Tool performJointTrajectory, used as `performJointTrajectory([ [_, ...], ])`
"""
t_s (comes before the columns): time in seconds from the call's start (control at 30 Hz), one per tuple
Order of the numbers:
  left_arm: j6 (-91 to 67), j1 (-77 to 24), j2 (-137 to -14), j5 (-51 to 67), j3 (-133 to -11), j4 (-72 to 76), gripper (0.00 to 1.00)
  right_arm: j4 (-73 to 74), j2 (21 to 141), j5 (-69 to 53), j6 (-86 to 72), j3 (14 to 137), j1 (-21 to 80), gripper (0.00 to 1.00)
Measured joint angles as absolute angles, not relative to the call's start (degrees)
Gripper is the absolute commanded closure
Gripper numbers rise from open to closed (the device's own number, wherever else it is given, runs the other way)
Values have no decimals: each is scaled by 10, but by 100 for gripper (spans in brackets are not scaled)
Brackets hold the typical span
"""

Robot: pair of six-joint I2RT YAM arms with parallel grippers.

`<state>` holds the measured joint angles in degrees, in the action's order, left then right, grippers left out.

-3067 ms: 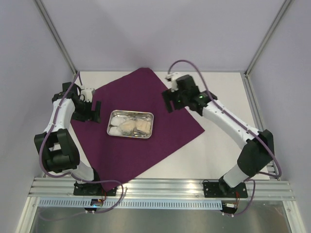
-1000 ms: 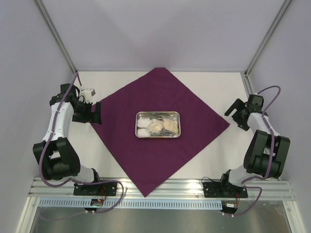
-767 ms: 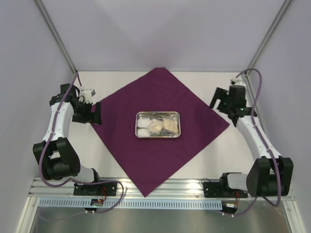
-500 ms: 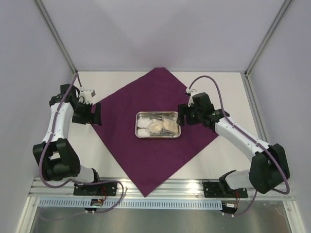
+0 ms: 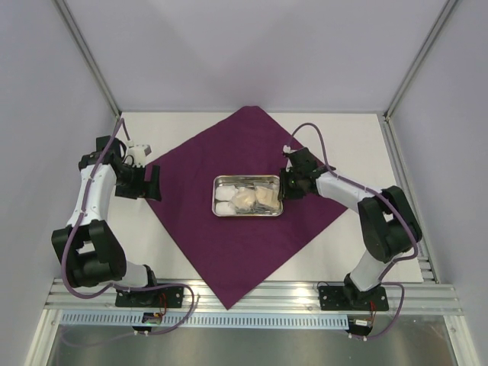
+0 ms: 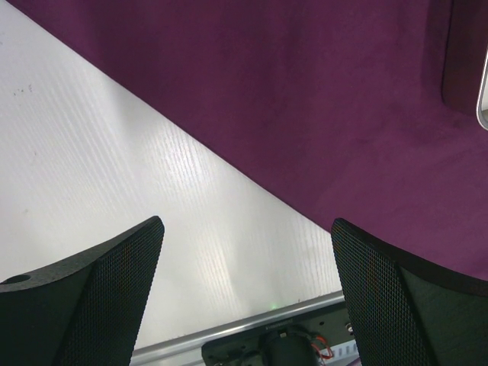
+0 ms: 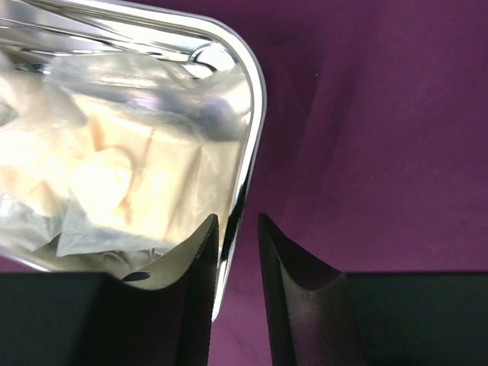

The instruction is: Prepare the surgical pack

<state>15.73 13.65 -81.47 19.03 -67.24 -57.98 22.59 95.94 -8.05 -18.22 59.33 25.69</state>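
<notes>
The dark-purple cloth (image 5: 244, 252) lies spread as a diamond, with the steel tray (image 5: 214, 197) at its middle. In the tray lie white gauze (image 5: 225, 204), tan packets (image 5: 258, 198) and thin forceps (image 5: 245, 181) along the far wall. My right gripper (image 5: 283, 188) is at the tray's right end. In the right wrist view its jaws (image 7: 237, 217) are narrowed astride the tray rim (image 7: 252, 99), one finger inside beside the packets (image 7: 137, 183), the other outside over cloth (image 7: 381, 137) with a gap. My left gripper (image 5: 150, 181) hangs open at the cloth's left corner, empty (image 6: 245, 223).
White tabletop (image 6: 114, 175) lies under the left gripper, with the cloth edge (image 6: 305, 99) running diagonally above it. Metal frame posts (image 5: 91, 65) stand at the back corners and a rail (image 5: 252, 293) runs along the near edge. A sliver of the tray (image 6: 483, 99) shows at the right.
The right arm swung from the table's right edge in to the tray's right end, and its jaws narrowed around the rim. Earlier, cloth and tray shifted right. The left gripper barely moved.
</notes>
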Motion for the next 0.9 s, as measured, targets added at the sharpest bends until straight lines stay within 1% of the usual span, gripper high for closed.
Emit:
performJointTrajectory([
  [0.03, 157, 136, -815, 191, -672, -580, 1, 224, 967, -79, -184, 594, 257, 74],
  [0.07, 157, 136, -815, 191, -672, -579, 1, 224, 974, -78, -185, 594, 257, 79],
  [0.1, 157, 136, -815, 192, -672, -579, 1, 223, 980, -79, -187, 594, 257, 82],
  [0.17, 157, 136, -815, 192, -672, -579, 1, 218, 985, -81, -194, 594, 258, 87],
  [0.2, 157, 136, -815, 192, -672, -579, 1, 218, 985, -80, -197, 594, 258, 88],
  [0.4, 157, 136, -815, 192, -672, -578, 1, 187, 976, -73, -230, 573, 262, 90],
  [0.47, 157, 136, -815, 192, -672, -578, 1, 179, 970, -65, -241, 563, 268, 94],
  [0.53, 157, 136, -815, 192, -672, -578, 1, 171, 962, -59, -257, 552, 273, 96],
  [0.7, 157, 136, -815, 193, -672, -577, 1, 141, 935, -28, -321, 514, 292, 95],
  [0.9, 157, 136, -815, 194, -672, -576, 1, 138, 931, 8, -359, 510, 312, 94],
])
